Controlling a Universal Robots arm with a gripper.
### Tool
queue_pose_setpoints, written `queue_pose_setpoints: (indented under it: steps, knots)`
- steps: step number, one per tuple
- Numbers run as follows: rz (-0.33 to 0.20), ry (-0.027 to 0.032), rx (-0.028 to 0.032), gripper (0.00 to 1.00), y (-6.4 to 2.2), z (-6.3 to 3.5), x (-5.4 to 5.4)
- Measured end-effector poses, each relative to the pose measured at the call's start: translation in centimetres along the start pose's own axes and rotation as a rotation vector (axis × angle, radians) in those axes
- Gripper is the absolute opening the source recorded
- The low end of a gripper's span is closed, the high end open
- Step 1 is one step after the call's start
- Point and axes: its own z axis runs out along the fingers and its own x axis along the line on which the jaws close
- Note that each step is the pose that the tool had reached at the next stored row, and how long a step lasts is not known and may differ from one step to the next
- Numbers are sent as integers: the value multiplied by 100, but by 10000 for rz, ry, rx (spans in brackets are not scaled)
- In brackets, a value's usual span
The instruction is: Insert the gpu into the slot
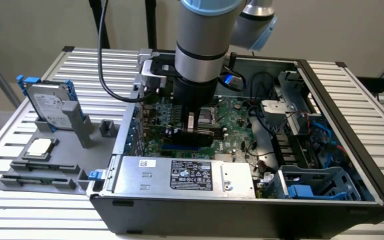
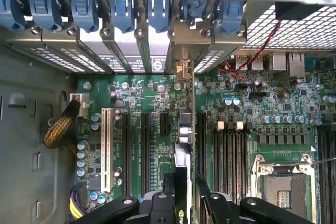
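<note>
Inside the open black computer case (image 1: 352,200) on the slatted metal worktop (image 1: 18,215), the fingers (image 2: 210,200) gripped the thin flat black gpu card (image 2: 182,182), held edge-on between them. It stood upright over the green motherboard (image 2: 152,98), above the long bright-blue slot (image 1: 182,148), just beyond the silver labelled power-supply box (image 1: 185,176).

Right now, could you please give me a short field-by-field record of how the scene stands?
setting: open computer case on a slatted table
gripper: low over the green motherboard
held item: gpu, edge-on between the gripper's fingers
slot: blue slot just below the gpu
seating: cannot tell whether the gpu is in
nearby: silver power supply
</note>
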Motion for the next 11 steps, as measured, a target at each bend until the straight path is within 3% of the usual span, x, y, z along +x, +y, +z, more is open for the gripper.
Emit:
queue_pose_setpoints:
  steps: [11]
  knots:
    - [-1,-1,-7,26,5,15,1]
